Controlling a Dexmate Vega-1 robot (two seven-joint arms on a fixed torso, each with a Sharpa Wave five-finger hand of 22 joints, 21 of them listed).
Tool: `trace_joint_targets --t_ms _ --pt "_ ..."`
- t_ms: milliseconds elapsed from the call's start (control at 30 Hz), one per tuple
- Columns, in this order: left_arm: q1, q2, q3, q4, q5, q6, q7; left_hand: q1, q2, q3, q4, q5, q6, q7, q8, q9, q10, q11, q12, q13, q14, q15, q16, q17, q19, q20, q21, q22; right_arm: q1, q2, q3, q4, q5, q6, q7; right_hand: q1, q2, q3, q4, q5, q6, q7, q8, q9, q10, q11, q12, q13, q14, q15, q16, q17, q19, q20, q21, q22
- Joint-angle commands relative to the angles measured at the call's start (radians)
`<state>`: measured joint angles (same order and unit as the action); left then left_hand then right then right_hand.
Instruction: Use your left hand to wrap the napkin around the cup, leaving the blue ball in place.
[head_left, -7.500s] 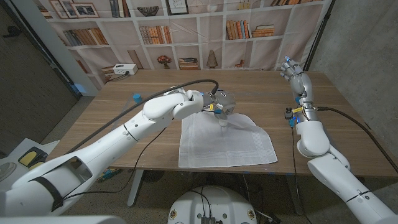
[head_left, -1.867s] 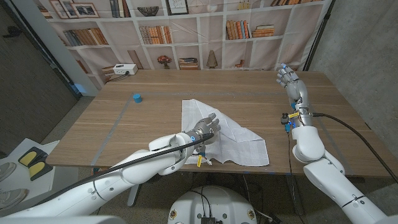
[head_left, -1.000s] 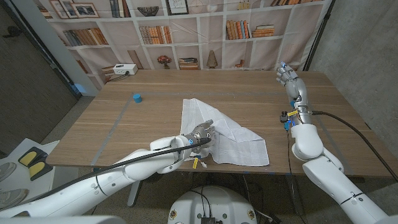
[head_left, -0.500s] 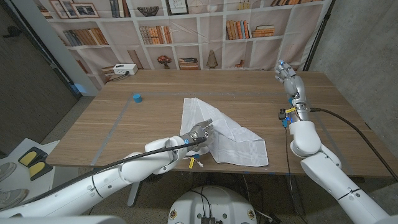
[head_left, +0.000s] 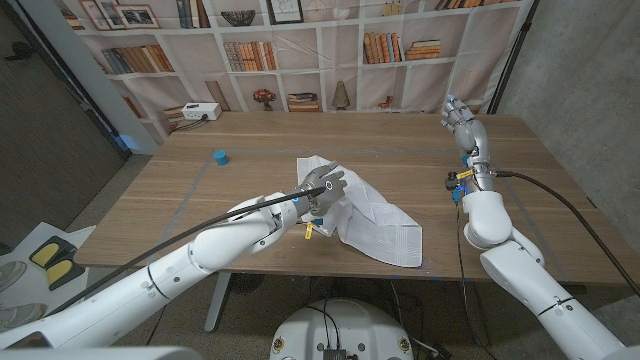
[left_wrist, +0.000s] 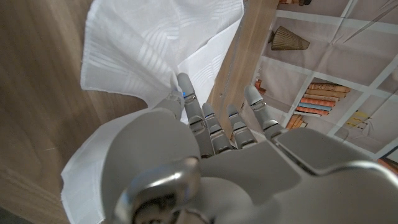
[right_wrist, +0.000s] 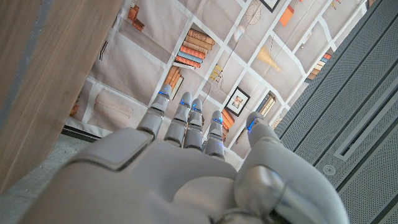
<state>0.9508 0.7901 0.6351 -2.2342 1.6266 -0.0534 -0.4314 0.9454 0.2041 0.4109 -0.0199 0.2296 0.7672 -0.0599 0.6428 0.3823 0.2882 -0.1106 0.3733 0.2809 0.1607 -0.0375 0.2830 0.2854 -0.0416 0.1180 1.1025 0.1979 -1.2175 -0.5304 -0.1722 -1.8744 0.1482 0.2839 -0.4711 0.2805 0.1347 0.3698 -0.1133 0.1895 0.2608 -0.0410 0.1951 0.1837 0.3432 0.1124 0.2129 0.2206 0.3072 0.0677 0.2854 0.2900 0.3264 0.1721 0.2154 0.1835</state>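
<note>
Near the middle of the head view, the left hand (head_left: 326, 186) sits at the upper left part of the white napkin (head_left: 375, 222), and it has a fold of the cloth caught between thumb and fingers (left_wrist: 188, 102), lifted off the wooden surface (head_left: 250, 190); the left wrist view shows the fabric bunched against the thumb side, with the other fingers stretched out straight. The rest of the napkin trails down and to the right, rumpled, its lower corner near the surface's front edge. The cup is hidden under or behind the cloth and the hand, so its place cannot be told. The blue ball (head_left: 220, 157) lies in the left half of the head view, well apart from the napkin and nearer the far side of the surface. The right hand (head_left: 460, 118) is raised at the upper right of the frame, holding nothing, fingers extended and slightly parted, as the right wrist view (right_wrist: 186, 155) confirms. A bookshelf backdrop (head_left: 300, 40) fills the top of the frame.
</note>
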Motion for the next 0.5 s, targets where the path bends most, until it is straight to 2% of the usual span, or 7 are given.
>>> trace_joint_targets --t_ms 33,267,333,367,400,467,500 --pt "-0.094 -0.094 0.007 0.078 -0.002 0.068 0.066 -0.01 0.005 0.017 0.017 0.016 -0.017 -0.002 0.018 0.026 0.007 -0.005 -0.001 0.008 0.0 -0.012 0.01 0.006 0.003 0.006 0.014 0.006 0.014 0.008 -0.003 0.02 0.002 0.007 -0.006 0.004 -0.003 -0.002 -0.002 0.001 0.002 -0.002 0.001 0.006 0.005 -0.002 0.003 0.002 0.004 -0.002 0.005 0.005 0.003 0.006 0.002 0.004" --pt "-0.213 -0.155 0.039 0.19 -0.078 0.051 0.099 -0.012 -0.001 0.034 0.034 0.031 -0.025 -0.01 0.044 0.059 0.014 -0.007 0.0 0.017 0.003 -0.016 0.015 0.011 0.006 0.003 0.026 0.006 0.017 0.008 -0.001 0.03 0.008 0.013 -0.005 0.004 -0.002 -0.002 -0.003 0.001 0.001 -0.002 0.001 0.006 0.004 -0.003 0.002 0.002 0.004 -0.003 0.005 0.006 0.003 0.005 0.002 0.004" --pt "-0.254 -0.168 0.048 0.227 -0.125 0.028 0.102 -0.014 -0.006 0.038 0.041 0.036 -0.028 -0.023 0.056 0.074 0.025 -0.012 0.003 0.022 0.01 -0.023 0.019 0.013 0.012 -0.003 0.032 0.005 0.017 0.009 0.0 0.036 0.01 0.018 -0.004 0.005 -0.002 -0.002 -0.003 0.001 0.001 -0.002 0.0 0.006 0.003 -0.003 0.002 0.002 0.004 -0.003 0.005 0.006 0.003 0.005 0.002 0.004" --pt "-0.275 -0.175 0.054 0.247 -0.145 0.016 0.104 -0.019 -0.016 0.036 0.045 0.039 -0.019 -0.032 0.068 0.084 0.033 -0.014 0.005 0.024 0.018 -0.028 0.023 0.014 0.016 -0.009 0.034 0.002 0.017 0.008 0.001 0.038 0.01 0.019 -0.004 0.005 -0.002 -0.002 -0.003 0.001 0.0 -0.001 0.0 0.006 0.003 -0.002 0.002 0.002 0.003 -0.002 0.005 0.006 0.003 0.006 0.002 0.004" --pt "-0.295 -0.181 0.062 0.267 -0.159 0.006 0.105 -0.026 -0.032 0.031 0.049 0.043 0.018 -0.042 0.097 0.096 0.051 -0.016 0.009 0.03 0.03 -0.04 0.029 0.013 0.022 -0.014 0.036 -0.003 0.017 0.009 0.002 0.04 0.011 0.022 -0.004 0.005 -0.002 -0.002 -0.003 0.001 0.0 -0.001 0.0 0.006 0.003 -0.002 0.002 0.002 0.003 -0.002 0.005 0.006 0.003 0.006 0.002 0.004" --pt "-0.338 -0.195 0.082 0.308 -0.184 -0.016 0.1 -0.025 -0.049 0.03 0.042 0.045 0.062 -0.044 0.111 0.084 0.071 -0.016 0.014 0.036 0.044 -0.056 0.032 0.01 0.042 -0.036 0.041 -0.008 0.015 0.009 0.004 0.044 0.014 0.027 -0.004 0.005 -0.002 -0.002 -0.003 0.001 0.001 -0.001 0.0 0.006 0.004 -0.003 0.003 0.002 0.003 -0.002 0.004 0.005 0.003 0.006 0.002 0.004" --pt "-0.36 -0.203 0.092 0.328 -0.196 -0.027 0.088 -0.025 -0.062 0.03 0.036 0.045 0.083 -0.046 0.112 0.072 0.084 -0.024 0.017 0.039 0.054 -0.066 0.034 0.007 0.055 -0.046 0.044 -0.01 0.014 0.01 0.006 0.048 0.016 0.03 -0.004 0.005 -0.003 -0.002 -0.003 0.001 0.001 -0.002 0.001 0.006 0.003 -0.004 0.002 0.002 0.004 -0.002 0.005 0.005 0.003 0.006 0.002 0.004"
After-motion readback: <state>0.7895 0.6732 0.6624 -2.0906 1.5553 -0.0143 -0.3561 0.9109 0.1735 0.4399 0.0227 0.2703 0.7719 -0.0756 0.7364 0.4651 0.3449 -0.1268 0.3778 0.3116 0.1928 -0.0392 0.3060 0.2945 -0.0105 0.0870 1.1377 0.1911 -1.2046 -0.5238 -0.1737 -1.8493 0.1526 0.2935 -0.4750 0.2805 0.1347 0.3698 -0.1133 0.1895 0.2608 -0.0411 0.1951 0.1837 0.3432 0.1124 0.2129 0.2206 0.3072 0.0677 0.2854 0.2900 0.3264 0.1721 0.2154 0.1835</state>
